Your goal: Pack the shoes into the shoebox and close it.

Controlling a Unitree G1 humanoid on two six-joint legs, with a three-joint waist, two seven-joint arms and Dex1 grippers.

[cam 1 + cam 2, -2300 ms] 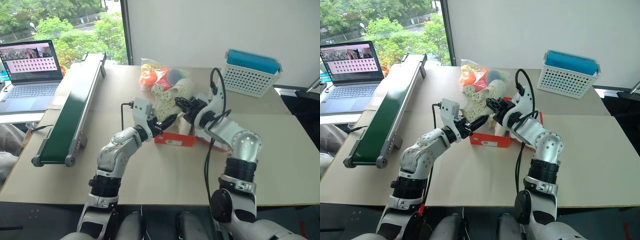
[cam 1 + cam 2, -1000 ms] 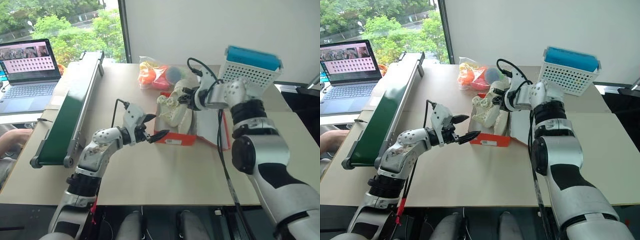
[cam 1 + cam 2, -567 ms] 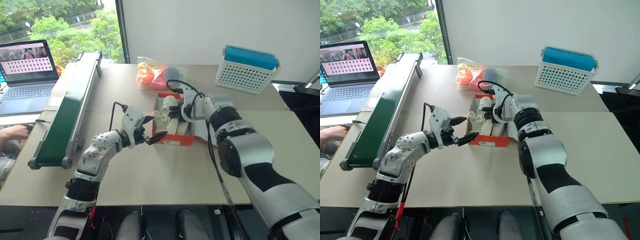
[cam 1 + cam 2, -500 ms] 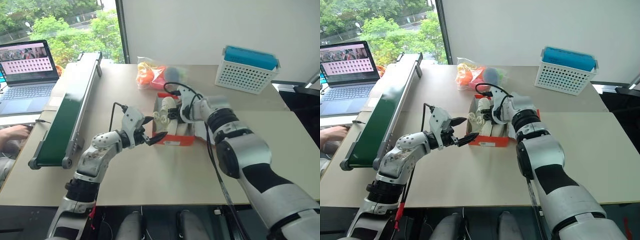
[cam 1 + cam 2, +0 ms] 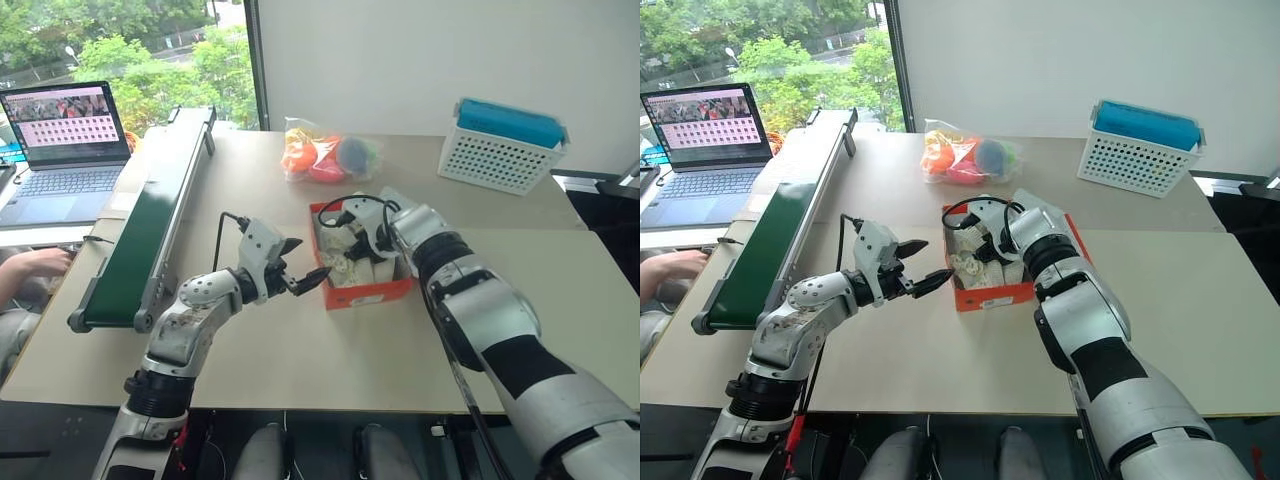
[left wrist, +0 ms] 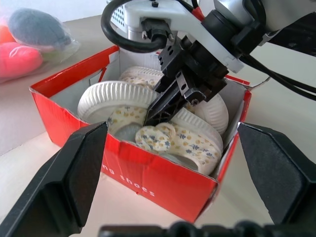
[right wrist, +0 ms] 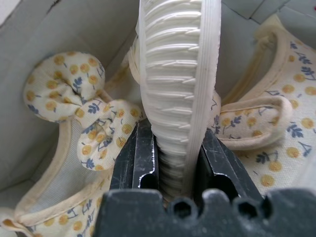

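The left gripper (image 5: 303, 271) is hovering just beside the shoebox (image 5: 368, 295), its 2 fingers spread wide around nothing; the shoebox is sitting mid-table with its lid open; inside it, the right gripper (image 6: 160, 106) is pinching the ribbed sole of 1 of the shoes (image 7: 180, 74).

The shoebox (image 5: 365, 292) sat mid-table (image 5: 300, 370), both shoes (image 6: 168, 133) inside it, with the right gripper (image 6: 165, 106) reaching in among them. The left gripper (image 5: 300, 270) was just left of the box. A bag (image 5: 325, 155) lay behind, a basket (image 5: 500, 150) far right, a conveyor (image 5: 150, 215) and laptop (image 5: 65, 140) left.
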